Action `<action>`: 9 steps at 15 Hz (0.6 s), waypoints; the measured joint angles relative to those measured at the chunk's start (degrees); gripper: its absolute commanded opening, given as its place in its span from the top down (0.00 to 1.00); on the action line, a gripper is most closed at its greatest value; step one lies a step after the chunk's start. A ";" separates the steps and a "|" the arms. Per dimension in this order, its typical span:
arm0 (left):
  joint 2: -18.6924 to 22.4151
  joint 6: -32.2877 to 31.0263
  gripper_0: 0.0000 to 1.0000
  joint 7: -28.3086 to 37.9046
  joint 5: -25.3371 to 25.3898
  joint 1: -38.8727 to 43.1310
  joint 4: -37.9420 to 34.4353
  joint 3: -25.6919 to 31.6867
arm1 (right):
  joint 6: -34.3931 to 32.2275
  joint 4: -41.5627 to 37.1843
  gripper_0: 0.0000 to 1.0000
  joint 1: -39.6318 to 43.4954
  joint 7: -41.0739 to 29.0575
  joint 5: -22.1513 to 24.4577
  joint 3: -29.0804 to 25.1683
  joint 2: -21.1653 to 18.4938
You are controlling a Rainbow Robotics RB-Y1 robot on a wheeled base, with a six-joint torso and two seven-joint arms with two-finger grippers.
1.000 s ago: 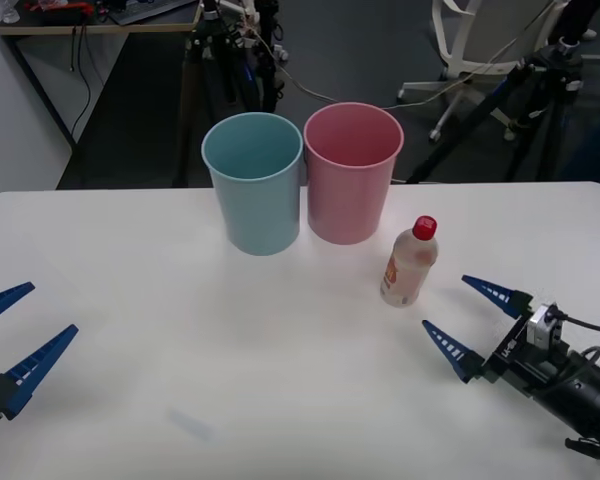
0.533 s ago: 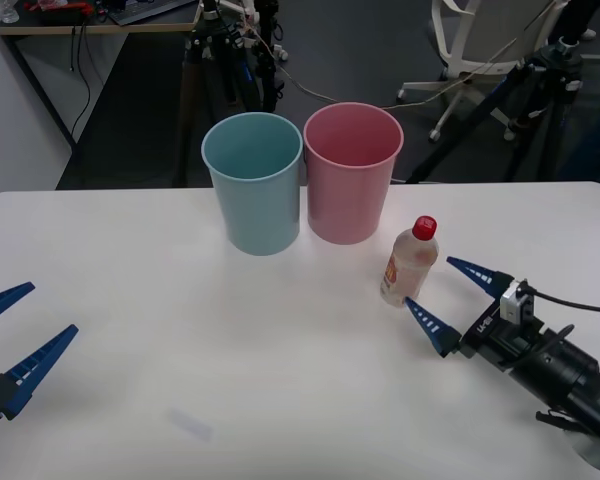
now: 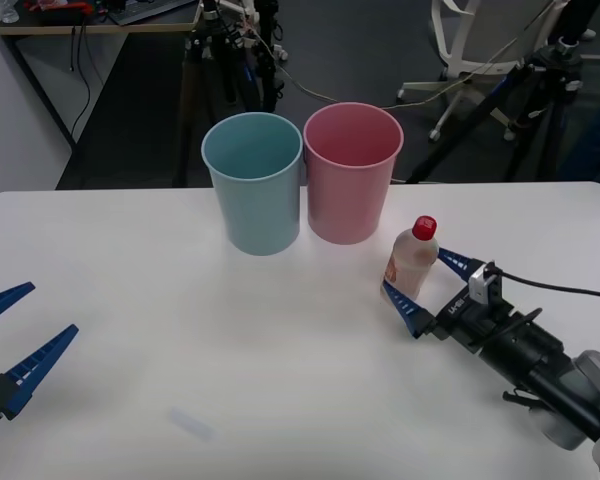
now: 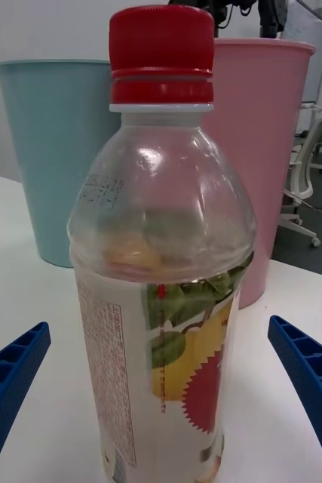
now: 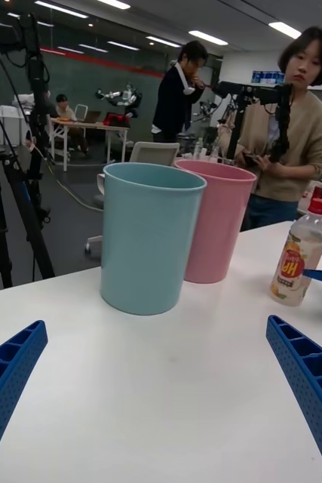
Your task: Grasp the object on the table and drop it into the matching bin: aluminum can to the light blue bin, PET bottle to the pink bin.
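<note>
At the left edge of the large white smooth desk (image 3: 160, 330), the left hand (image 3: 10, 340) is parked with its blue ribbed fingers spread wide and nothing held. Further right, the tall pale blue plastic bin (image 3: 253, 180) and the tall pink plastic bin (image 3: 352, 170) are seen standing side by side at the far part of the desk. Just right of and nearer than the pink bin, the small clear plastic bottle (image 3: 410, 262) stands upright on the desk, bracketed by the wide-open fingers of the right hand (image 3: 424, 283), which grips nothing yet. A tip-over is judged the main risk: the bottle is narrow, light and apparently near empty, so it could be knocked down if one finger touches before the other. A squeeze placed too high, on the rounded shoulder, could let it slip out, and the nearby pink rim could be clipped on the lift. The bottle is seen with a red screw cap (image 4: 161, 56), a clear domed shoulder and an orange-and-white label printed with fruit and leaves.
</note>
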 measured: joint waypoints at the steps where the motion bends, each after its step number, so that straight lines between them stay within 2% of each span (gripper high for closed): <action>1: 0.00 0.00 0.00 0.00 0.00 0.00 0.00 0.00 | 0.76 0.00 0.00 -0.57 0.00 0.01 0.10 0.42; 9: 0.00 0.00 0.00 0.00 0.00 0.00 0.00 0.00 | 4.70 0.00 0.00 -3.07 -0.16 0.09 0.56 1.38</action>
